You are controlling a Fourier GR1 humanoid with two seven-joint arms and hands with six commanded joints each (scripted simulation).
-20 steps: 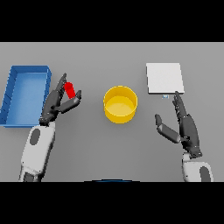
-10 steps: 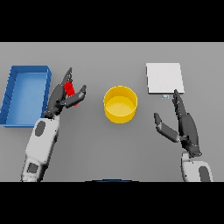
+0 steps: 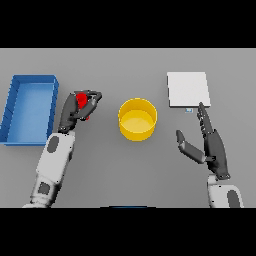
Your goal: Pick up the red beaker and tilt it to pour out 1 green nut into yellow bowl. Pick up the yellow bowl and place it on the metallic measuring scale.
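- Left hand (image 3: 75, 111) curled round red beaker (image 3: 81, 101), closing on it left of yellow bowl (image 3: 137, 119), between bowl and blue bin (image 3: 30, 109); only part of the red shows between the dark fingers.
- Beaker well short of the bowl rim, not over it; no tilt readable, mouth direction not clear behind the fingers.
- Green nut not visible anywhere: hidden inside the beaker or too small to make out.
- Right hand (image 3: 210, 145) open, fingers straight and thumb spread, holding nothing, just below the metallic measuring scale (image 3: 188, 89) and right of the bowl.
- Bowl upright on grey table (image 3: 125, 65), apart from both hands and from the scale; inside looks bare yellow.
- Judged step: closing the left hand on the beaker to grasp it, pour not yet begun.
- Risk: tipping too early, with the mouth not yet over the bowl, drops the nut on the table.
- Risk: tilting too far or too fast spills more than one nut, if the beaker holds several.
- Risk: fingers covering the mouth may block or deflect the nut.
- Risk: coming in low could knock the bowl rim and shove the bowl.
- Risk later: right hand close to the scale, easy to nudge it when reaching for the bowl.
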